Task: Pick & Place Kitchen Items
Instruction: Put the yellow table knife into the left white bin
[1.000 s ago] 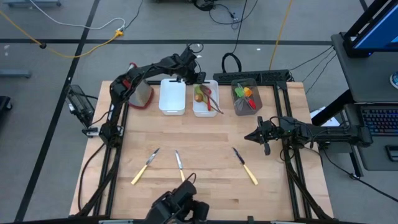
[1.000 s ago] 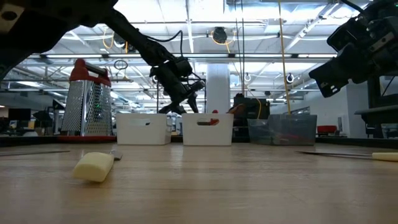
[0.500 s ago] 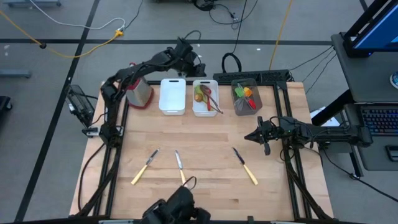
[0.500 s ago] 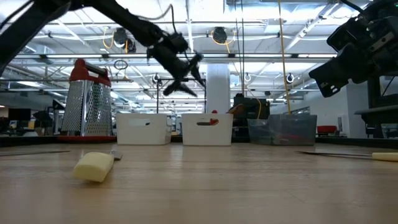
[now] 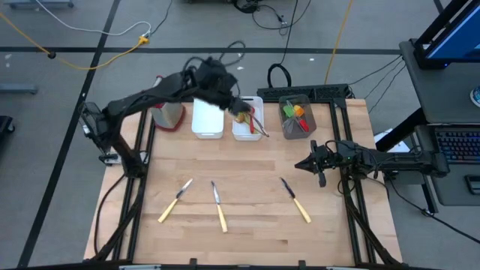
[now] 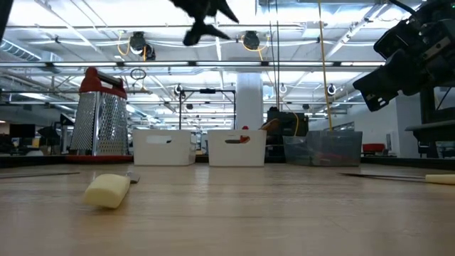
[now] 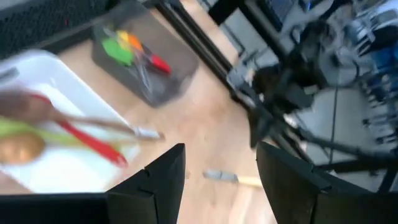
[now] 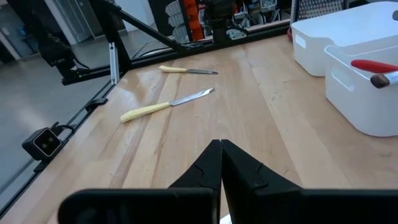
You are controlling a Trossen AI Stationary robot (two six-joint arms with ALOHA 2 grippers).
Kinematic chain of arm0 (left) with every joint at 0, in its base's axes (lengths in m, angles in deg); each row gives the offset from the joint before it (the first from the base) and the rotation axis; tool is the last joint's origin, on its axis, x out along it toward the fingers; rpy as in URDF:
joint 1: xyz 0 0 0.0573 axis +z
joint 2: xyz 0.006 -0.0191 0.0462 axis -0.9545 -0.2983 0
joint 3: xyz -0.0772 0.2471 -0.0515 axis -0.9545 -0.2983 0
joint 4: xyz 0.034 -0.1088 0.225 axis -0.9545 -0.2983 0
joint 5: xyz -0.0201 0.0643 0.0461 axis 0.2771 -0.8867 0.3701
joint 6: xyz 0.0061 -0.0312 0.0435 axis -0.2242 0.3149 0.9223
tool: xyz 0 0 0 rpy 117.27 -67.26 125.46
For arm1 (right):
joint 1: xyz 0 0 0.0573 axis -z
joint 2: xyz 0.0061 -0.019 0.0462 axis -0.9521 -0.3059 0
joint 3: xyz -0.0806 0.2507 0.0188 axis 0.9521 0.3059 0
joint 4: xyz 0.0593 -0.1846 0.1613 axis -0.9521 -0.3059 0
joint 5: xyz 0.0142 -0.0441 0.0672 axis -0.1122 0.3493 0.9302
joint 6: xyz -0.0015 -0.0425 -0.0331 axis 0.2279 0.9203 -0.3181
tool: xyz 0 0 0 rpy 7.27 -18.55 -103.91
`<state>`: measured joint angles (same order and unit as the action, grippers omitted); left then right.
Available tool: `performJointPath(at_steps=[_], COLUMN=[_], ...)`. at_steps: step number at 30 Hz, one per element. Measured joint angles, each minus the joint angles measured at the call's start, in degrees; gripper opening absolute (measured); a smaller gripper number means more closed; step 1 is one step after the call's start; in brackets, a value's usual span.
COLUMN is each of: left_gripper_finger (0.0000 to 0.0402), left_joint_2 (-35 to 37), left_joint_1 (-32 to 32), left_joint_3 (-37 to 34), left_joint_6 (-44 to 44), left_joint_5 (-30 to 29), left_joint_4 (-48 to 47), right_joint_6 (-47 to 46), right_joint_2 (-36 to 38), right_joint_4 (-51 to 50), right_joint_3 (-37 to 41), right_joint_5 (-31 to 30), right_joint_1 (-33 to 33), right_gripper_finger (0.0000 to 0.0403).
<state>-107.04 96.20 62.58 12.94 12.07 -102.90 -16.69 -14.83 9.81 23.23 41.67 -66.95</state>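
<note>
From above, 3 cream-handled knives [image 5: 174, 200] lie on the bare table; the left gripper [image 5: 225, 96] hangs over the trays. Its wrist view shows it open and empty. The right gripper [image 8: 221, 163] is closed.

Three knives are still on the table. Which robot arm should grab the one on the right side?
Probably the right. Its gripper, fingers shut, hangs just beside that knife, while the left gripper is open and empty high over the white tray at the back.

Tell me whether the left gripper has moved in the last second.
Yes. The left gripper, open and empty, has risen well above the white trays in the low view.
</note>
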Motion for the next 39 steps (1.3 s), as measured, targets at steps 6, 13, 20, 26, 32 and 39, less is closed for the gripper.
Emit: performJointPath(at_steps=[6,13,20,26,32,39], left_gripper_finger=[0.0202,0.0202,0.0202,0.0202,0.0202,0.0202], left_joint_2=[2.95,2.45,1.1,-0.12,-0.89,0.24], left_joint_1=[-10.99,-22.78,-32.52,-38.6,-42.33,-44.4], left_joint_3=[0.0,0.0,0.0,0.0,-0.04,-4.53], left_joint_6=[-7.01,-17.49,-38.74,-48.75,-54.13,-50.33], left_joint_5=[-7.17,-10.19,-16.2,-19.14,-20.42,-21.01], left_joint_4=[-7.16,-14.64,-21.3,-28.83,-45.58,-48.76], right_joint_6=[0.02,2.46,3.23,3.19,3.23,3.23], right_joint_2=[0.0,-0.01,-0.01,-0.02,-0.02,-0.01], right_joint_4=[0.0,-0.01,0.0,0.0,0.0,0.0], right_joint_3=[0.0,0.0,0.0,0.0,0.0,0.0], right_joint_5=[0.13,0.24,0.28,0.28,0.31,0.31], right_joint_1=[-0.02,-0.02,-0.02,0.0,-0.02,-0.01], right_gripper_finger=[0.0,0.0,0.0,0.0,0.0,0.0])
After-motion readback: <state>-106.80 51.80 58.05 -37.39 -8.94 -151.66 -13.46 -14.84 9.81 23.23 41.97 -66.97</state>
